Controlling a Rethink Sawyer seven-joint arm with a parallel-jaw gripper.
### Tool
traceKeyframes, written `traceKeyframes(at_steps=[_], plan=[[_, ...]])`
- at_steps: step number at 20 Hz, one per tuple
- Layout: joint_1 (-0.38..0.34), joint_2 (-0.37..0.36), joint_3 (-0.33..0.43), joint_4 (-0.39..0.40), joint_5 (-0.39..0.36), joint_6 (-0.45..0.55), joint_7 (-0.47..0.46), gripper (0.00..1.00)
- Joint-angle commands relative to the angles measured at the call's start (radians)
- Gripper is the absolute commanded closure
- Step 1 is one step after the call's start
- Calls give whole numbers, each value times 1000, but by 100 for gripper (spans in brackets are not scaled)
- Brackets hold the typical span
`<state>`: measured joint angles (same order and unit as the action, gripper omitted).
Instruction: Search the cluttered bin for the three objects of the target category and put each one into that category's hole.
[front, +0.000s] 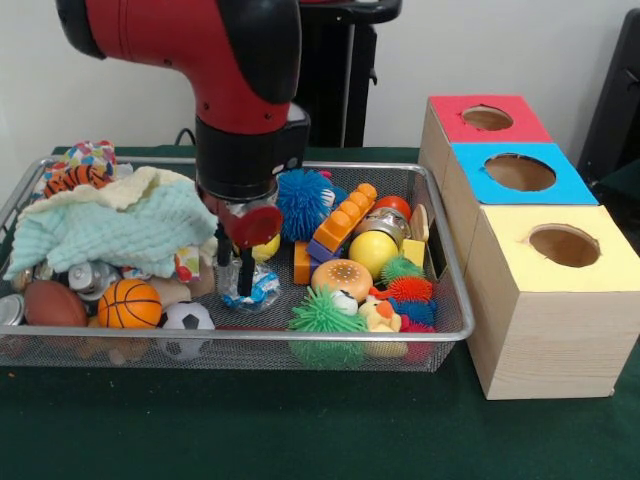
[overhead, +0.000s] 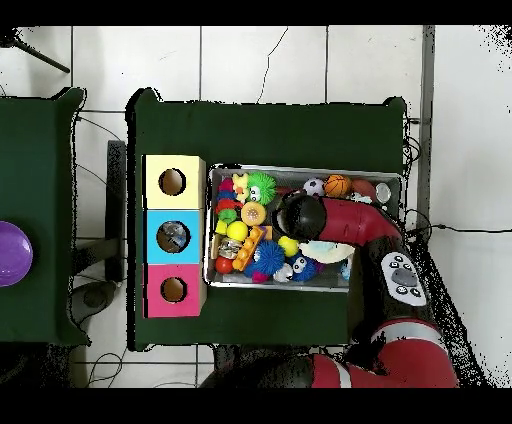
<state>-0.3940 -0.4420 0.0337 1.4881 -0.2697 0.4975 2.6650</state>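
The target category is not stated, so which toys count cannot be told; the candidates all lie jumbled in the wire bin (front: 440, 330) at the left and centre of the front view, among them a basketball (front: 129, 304), a soccer ball (front: 187, 318), a football (front: 52, 303), a yellow ball (front: 372, 252) and spiky green (front: 322, 313) and blue (front: 304, 203) balls. The football lies with its long axis roughly across the frame; the round ones have no heading. The end effector (front: 231, 272) hangs at mid-bin, fingers pointing straight down and apart, straddling a small clear-and-blue wrapped item (front: 252, 289), likely to dig or pick there. A green cloth (front: 110, 230) covers the bin's left part. Three boxes, red (front: 486, 120), blue (front: 517, 173) and yellow (front: 563, 246), line the right, holes upward to receive drops, on the green tabletop (front: 300, 430).
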Motion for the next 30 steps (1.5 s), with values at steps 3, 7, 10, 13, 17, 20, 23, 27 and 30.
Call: traceKeyframes(at_steps=[3,7,10,13,17,20,23,27,30], plan=[[-37,169,-10,-25,-7,-171,74,0],[-30,154,-16,4,10,-166,62,0],[-49,111,3,33,16,-110,14,0],[-74,66,31,52,25,-29,-39,0],[-78,31,44,61,37,45,-59,0],[-78,-24,51,96,52,96,-57,0],[-108,-59,103,105,89,144,-73,0],[-167,-88,182,90,118,163,-124,0],[-219,-103,249,106,135,179,-171,0]])
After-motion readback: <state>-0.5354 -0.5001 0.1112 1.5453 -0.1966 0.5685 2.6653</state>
